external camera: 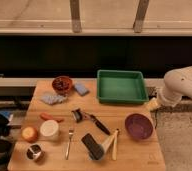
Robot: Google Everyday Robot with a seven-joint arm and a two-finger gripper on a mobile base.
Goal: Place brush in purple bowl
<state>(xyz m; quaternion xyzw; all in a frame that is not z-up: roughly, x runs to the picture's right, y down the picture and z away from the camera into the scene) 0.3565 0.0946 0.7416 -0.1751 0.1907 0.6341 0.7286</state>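
Black brush (pixel 100 125) left of purple bowl (pixel 138 126), head unclear | end effector (pixel 152 104) open, mostly hidden, beyond bowl

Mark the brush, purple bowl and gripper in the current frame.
brush (pixel 98 125): camera view, middle of the black handle.
purple bowl (pixel 138 126): camera view, bare inside of the bowl.
gripper (pixel 152 104): camera view, its tip, up and right of the purple bowl, apart from it.
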